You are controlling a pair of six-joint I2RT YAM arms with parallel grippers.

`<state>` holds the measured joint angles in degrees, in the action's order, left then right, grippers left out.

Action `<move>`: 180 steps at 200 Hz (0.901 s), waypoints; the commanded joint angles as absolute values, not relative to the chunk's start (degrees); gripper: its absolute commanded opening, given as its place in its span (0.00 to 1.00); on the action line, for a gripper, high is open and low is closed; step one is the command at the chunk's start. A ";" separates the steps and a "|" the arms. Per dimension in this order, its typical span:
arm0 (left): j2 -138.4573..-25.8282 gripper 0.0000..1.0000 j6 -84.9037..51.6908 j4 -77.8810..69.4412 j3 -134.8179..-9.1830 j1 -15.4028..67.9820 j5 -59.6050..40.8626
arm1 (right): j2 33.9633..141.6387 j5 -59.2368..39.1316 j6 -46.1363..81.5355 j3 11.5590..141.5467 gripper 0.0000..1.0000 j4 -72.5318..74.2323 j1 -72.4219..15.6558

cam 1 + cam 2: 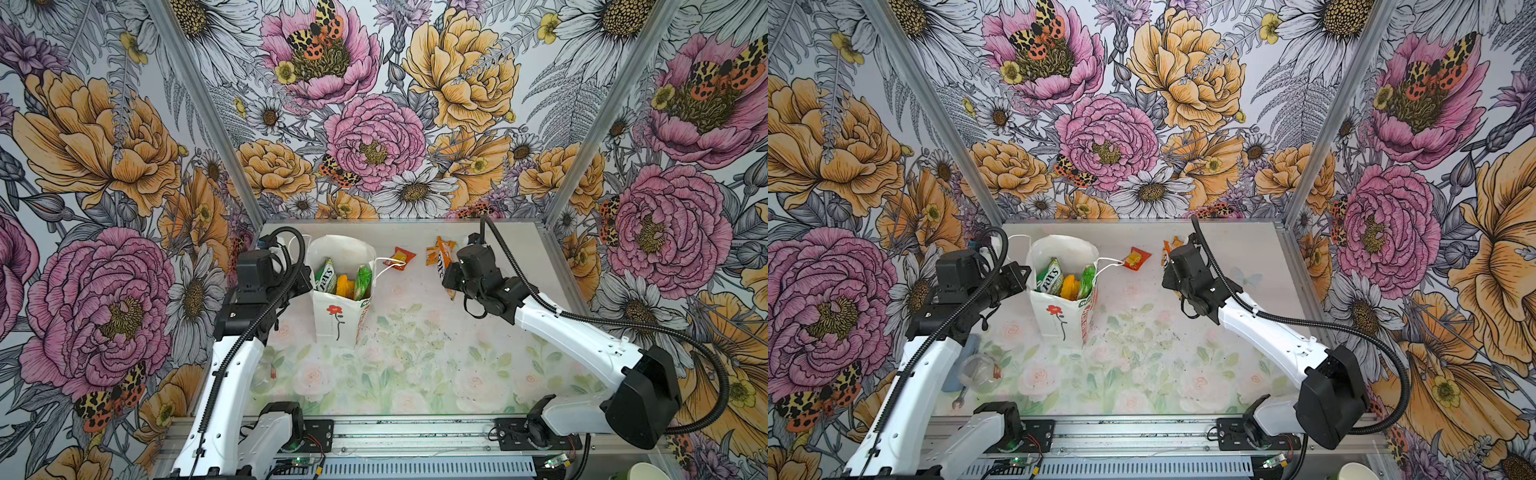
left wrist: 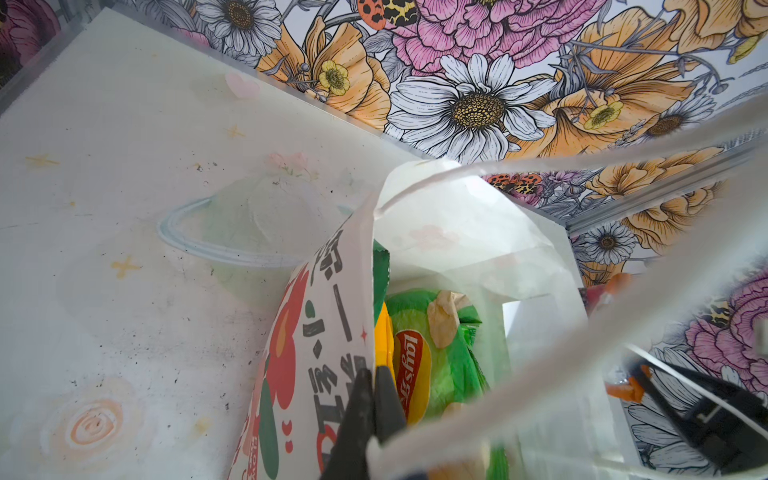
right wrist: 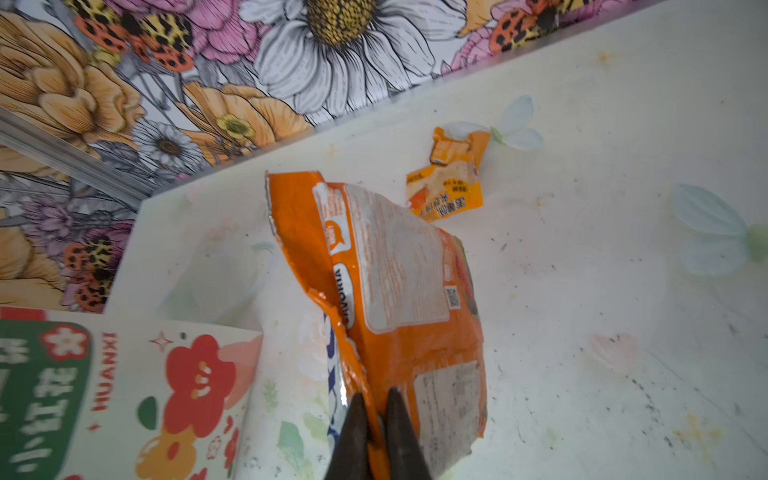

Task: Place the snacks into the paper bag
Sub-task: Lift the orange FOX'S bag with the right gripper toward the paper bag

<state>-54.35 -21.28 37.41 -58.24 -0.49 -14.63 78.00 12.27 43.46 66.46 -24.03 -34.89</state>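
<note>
The white paper bag [image 1: 337, 320] [image 1: 1059, 322] stands upright at the back left, its mouth open. Inside it show a green packet [image 1: 325, 276], a yellow one [image 1: 345, 285] and another green one [image 2: 440, 365]. My left gripper [image 2: 374, 392] is shut on the bag's left rim. My right gripper [image 3: 376, 415] is shut on the edge of an orange-white snack packet [image 3: 399, 291] [image 1: 446, 268], to the right of the bag. A small red packet [image 1: 402, 258] [image 1: 1136, 258] lies on the table between them. A small orange packet [image 3: 451, 178] lies beyond the held one.
The bag's white cord handle [image 1: 390, 262] trails right onto the red packet. A clear plastic cup [image 1: 980, 372] and a small wrench [image 1: 958, 401] lie at the front left beside my left arm. Flowered walls close in the table on three sides.
</note>
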 commanded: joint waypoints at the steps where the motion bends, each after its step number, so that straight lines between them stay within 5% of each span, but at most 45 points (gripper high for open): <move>1: -52.78 0.05 -21.79 32.61 -58.54 0.19 -16.17 | 76.09 8.83 41.77 74.11 0.00 -20.23 -34.73; 180: -52.82 0.05 -21.62 31.99 -58.28 1.14 -18.03 | 86.15 -3.41 44.46 95.44 0.00 -8.53 -45.12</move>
